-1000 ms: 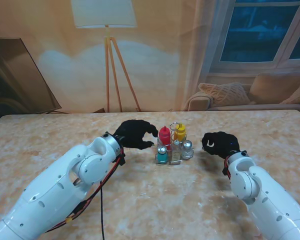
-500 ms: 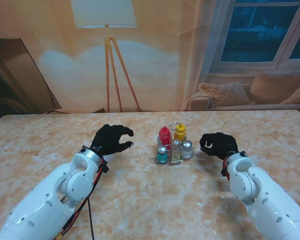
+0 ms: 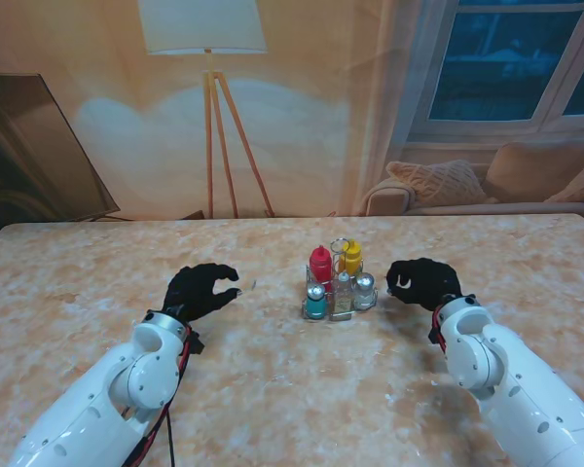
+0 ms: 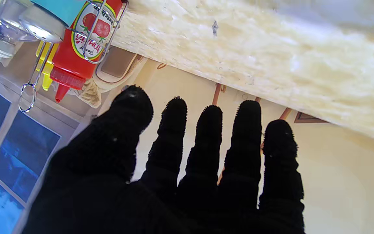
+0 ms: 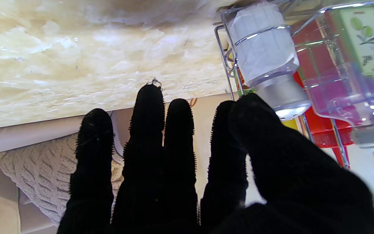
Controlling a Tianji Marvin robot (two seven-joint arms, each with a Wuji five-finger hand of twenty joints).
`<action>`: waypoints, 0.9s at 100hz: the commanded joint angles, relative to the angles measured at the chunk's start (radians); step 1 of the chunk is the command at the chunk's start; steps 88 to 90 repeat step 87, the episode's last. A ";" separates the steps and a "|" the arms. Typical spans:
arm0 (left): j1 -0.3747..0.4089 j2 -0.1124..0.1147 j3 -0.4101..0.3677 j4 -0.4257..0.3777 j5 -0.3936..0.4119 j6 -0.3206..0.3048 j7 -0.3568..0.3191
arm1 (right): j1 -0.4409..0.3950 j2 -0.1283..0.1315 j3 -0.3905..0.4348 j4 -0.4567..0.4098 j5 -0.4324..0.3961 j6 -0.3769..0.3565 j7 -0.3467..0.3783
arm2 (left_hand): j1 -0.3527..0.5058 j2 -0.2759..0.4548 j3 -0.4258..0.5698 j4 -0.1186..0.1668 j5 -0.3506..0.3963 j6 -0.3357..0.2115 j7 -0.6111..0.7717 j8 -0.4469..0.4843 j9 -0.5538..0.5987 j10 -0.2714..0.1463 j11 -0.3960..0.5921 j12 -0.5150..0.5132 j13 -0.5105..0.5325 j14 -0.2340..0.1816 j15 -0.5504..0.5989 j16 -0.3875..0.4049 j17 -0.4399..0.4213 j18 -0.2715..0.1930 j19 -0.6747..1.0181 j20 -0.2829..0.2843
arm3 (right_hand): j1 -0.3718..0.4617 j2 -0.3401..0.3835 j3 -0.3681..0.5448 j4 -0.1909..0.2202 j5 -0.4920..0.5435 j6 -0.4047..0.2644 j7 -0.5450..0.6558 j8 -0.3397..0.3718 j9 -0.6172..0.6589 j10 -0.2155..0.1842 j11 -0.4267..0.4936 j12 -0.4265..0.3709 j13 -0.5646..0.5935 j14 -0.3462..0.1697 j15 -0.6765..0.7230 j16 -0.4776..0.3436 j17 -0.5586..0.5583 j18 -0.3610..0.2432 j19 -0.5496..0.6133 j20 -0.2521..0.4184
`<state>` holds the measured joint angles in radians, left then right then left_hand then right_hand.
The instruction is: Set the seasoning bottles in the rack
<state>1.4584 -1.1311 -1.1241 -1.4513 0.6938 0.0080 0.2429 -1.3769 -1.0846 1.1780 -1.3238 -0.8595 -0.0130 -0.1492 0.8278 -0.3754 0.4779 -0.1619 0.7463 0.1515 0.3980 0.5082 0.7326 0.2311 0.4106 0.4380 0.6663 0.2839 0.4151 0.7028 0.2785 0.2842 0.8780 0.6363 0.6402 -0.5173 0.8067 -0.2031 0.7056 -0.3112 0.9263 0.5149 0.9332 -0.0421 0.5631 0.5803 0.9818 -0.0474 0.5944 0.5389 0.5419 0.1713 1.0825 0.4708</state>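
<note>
since a second ago the left hand [image 3: 201,290] has drawn back from the rack's side toward the robot and to the left, and now sits well apart from the rack [image 3: 337,292], at about its 9 o'clock; the right hand [image 3: 423,280] has barely shifted. the left hand holds nothing, its fingers [image 4: 243,130] loosely spread and slightly curled. the right hand, just beside the rack at its 3 o'clock, is also empty, fingers [image 5: 148,110] curled in toward the thumb.

the wire rack stands upright near the table's [image 3: 292,389] centre with a ring handle on top. in it are a red squeeze bottle [image 3: 319,265] with a tomato label and pointed cap, a yellow squeeze bottle [image 3: 352,257] beside it on the far side, a teal shaker [image 3: 315,303] with a silver top at the near left, a clear bottle [image 3: 343,292] with a green-labelled front in the middle, and a white-filled shaker [image 3: 365,289] with a silver lid at the right.
</note>
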 commanded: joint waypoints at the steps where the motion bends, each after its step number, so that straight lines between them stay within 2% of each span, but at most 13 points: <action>1: 0.009 -0.006 -0.003 0.008 0.010 0.005 -0.014 | -0.019 -0.003 0.003 -0.025 -0.004 0.001 0.021 | 0.021 0.034 -0.025 0.022 0.012 0.008 -0.028 0.012 -0.026 0.011 -0.012 -0.006 -0.020 0.015 -0.005 -0.020 -0.019 -0.015 -0.006 -0.027 | 0.015 -0.018 0.013 -0.004 0.007 -0.006 0.013 0.004 0.013 0.008 0.005 0.023 0.005 -0.001 0.011 0.012 -0.004 0.004 0.012 -0.001; 40: 0.001 -0.011 -0.013 0.044 -0.005 0.015 0.006 | -0.025 -0.002 0.002 -0.045 -0.012 0.019 0.030 | 0.033 0.035 -0.040 0.022 0.012 0.004 -0.023 0.022 -0.028 0.008 -0.004 0.000 -0.024 0.014 0.000 -0.019 -0.024 -0.018 -0.005 -0.030 | 0.014 -0.017 0.014 -0.004 0.007 -0.006 0.013 0.004 0.013 0.008 0.006 0.024 0.004 -0.001 0.010 0.012 -0.004 0.005 0.012 -0.002; 90: 0.023 -0.009 -0.018 0.020 0.006 0.010 0.006 | -0.048 -0.001 0.019 -0.058 -0.019 0.017 0.025 | 0.040 0.031 -0.051 0.022 0.011 -0.002 -0.013 0.031 -0.029 0.006 -0.001 0.006 -0.028 0.016 0.003 -0.016 -0.026 -0.012 -0.006 -0.030 | 0.012 -0.015 0.013 -0.004 0.004 -0.004 0.012 0.003 0.010 0.009 0.006 0.022 0.002 -0.001 0.010 0.012 -0.006 0.006 0.013 -0.001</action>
